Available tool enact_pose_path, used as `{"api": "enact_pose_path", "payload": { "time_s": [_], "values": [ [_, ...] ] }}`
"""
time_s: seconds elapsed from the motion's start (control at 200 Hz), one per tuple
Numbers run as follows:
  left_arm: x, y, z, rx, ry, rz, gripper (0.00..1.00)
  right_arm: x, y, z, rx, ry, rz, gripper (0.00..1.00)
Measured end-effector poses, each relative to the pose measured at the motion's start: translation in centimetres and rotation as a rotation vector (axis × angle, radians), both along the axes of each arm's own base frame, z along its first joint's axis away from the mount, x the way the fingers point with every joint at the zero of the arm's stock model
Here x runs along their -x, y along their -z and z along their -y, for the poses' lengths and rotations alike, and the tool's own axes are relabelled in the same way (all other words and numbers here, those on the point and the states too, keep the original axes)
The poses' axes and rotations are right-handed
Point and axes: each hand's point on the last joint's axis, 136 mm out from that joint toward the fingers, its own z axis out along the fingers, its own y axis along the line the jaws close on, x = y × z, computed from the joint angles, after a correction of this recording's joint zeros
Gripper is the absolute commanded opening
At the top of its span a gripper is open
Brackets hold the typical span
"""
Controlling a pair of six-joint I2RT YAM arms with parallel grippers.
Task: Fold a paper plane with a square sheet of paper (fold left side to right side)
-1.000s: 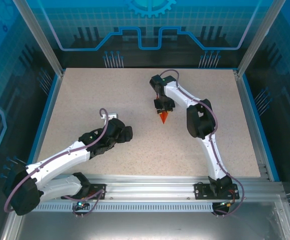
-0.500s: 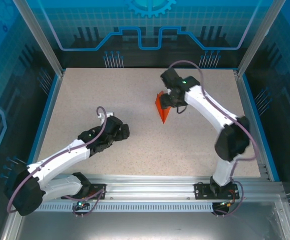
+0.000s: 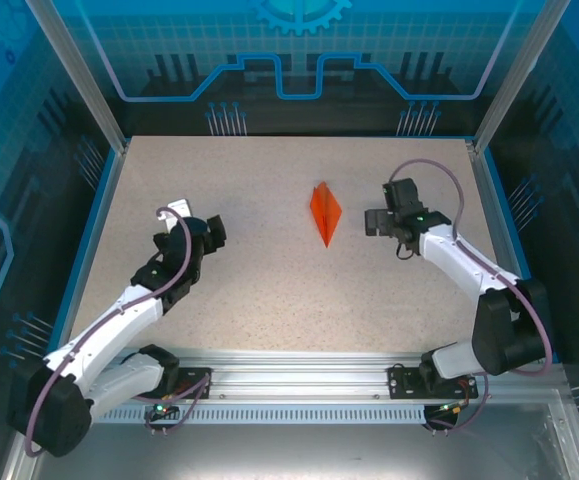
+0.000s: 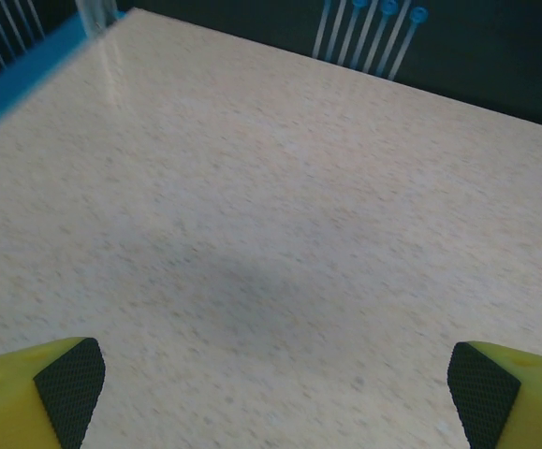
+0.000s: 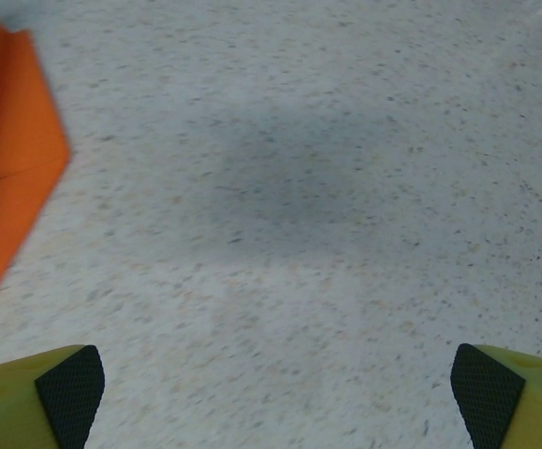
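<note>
Paper plane (image 3: pixel 325 213): you find it lying on the table (image 3: pixel 269 300), a little right of the middle, with one tip to the far side and one to the near side.
Right gripper (image 3: pixel 372 222): you see it near the plane's right side, apart from it.
Left gripper (image 3: pixel 209 230): you see it over the table's left part, well apart from the plane.
Arm bases: both at the near edge.

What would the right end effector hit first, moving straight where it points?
Probably the bare table: the open right end effector aims just beside the paper plane, though depth is unclear.
</note>
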Motion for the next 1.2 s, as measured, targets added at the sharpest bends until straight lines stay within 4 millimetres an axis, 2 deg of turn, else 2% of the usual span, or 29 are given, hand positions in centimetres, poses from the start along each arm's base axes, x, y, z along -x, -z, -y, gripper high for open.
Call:
{"api": "enact_pose_path", "payload": {
  "time_s": [0.17, 0.27, 0.345, 0.445, 0.605, 0.715, 0.815, 1.0, 1.06, 1.2],
  "values": [
    [-1.1, 2.3, -4.0, -0.082, -0.089, -0.016, 0.99, -0.3, 3.1, 3.4, 0.023, 0.044, 0.057, 0.99],
    [-1.1, 4.7, -6.2, -0.112, -0.132, -0.046, 0.98, -0.5, 4.6, 3.6, 0.045, 0.020, 0.104, 0.99],
    [-1.1, 6.1, -6.9, -0.128, -0.133, -0.060, 0.98, -0.5, 5.5, 3.5, 0.060, -0.013, 0.135, 0.99],
    [-1.2, 7.3, -7.0, -0.126, -0.103, -0.047, 0.99, -0.7, 5.6, 3.2, 0.063, -0.049, 0.203, 0.99],
    [-2.2, 8.2, -6.8, -0.106, -0.050, 0.005, 0.99, -1.1, 5.0, 3.2, 0.030, -0.080, 0.332, 1.00],
    [-3.1, 8.3, -6.1, -0.098, 0.011, 0.051, 0.98, -0.5, 5.8, 3.2, 0.003, -0.101, 0.356, 0.99],
    [-3.8, 8.5, -5.3, -0.096, 0.068, 0.095, 0.99, -0.8, 5.5, 3.0, -0.019, -0.122, 0.376, 0.99],
    [-4.5, 11.6, -3.9, -0.094, 0.158, 0.044, 0.98, -1.3, 4.7, 2.5, -0.038, -0.148, 0.413, 1.00],
    [-5.0, 11.5, -3.9, -0.089, 0.163, 0.033, 0.98, -1.3, 4.7, 2.4, -0.043, -0.154, 0.415, 0.99],
    [-6.7, 9.5, -4.2, -0.085, 0.159, 0.088, 0.99, -1.3, 4.6, 2.3, -0.046, -0.159, 0.418, 0.99]
  ]
}}
